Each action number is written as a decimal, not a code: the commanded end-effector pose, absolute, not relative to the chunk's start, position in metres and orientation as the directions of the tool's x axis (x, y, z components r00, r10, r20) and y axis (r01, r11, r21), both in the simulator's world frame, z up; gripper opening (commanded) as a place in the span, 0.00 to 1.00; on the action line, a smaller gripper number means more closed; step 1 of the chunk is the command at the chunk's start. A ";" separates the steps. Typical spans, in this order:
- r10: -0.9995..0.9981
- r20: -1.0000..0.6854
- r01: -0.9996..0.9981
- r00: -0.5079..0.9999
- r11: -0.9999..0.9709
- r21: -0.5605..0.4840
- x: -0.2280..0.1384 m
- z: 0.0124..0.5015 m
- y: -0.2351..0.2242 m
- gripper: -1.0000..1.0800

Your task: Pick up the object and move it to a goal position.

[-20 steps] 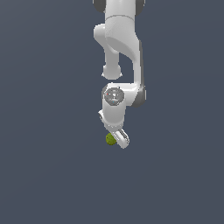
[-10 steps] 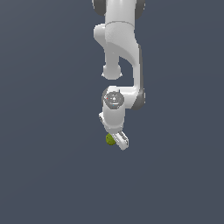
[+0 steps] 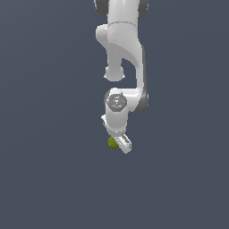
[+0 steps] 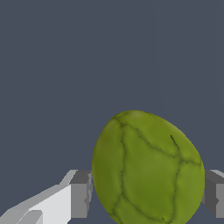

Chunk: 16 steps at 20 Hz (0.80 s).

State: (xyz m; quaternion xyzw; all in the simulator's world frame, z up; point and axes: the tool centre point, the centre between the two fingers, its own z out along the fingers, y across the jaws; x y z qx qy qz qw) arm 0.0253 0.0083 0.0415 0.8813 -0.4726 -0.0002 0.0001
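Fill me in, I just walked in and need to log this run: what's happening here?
A white Franka Panda arm is reaching down over a plain dark grey surface. Its gripper has the small yellow-green bumpy lump sitting between its two fingers, which stand close on either side of it. Whether the fingers actually press on it, or whether it is off the surface, cannot be told from these views.

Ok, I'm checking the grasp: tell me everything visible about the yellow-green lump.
The yellow-green lump is egg-shaped, matte, with bumpy patches split by dark crack-like grooves. In the wrist view it sits tilted between the hand's grey finger pads, which appear to touch both its sides. In the exterior view it peeks out, small, beside the white fingers.
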 end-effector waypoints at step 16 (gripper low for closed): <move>-0.833 0.000 -0.833 0.554 -0.554 0.000 0.077 0.074 0.061 0.00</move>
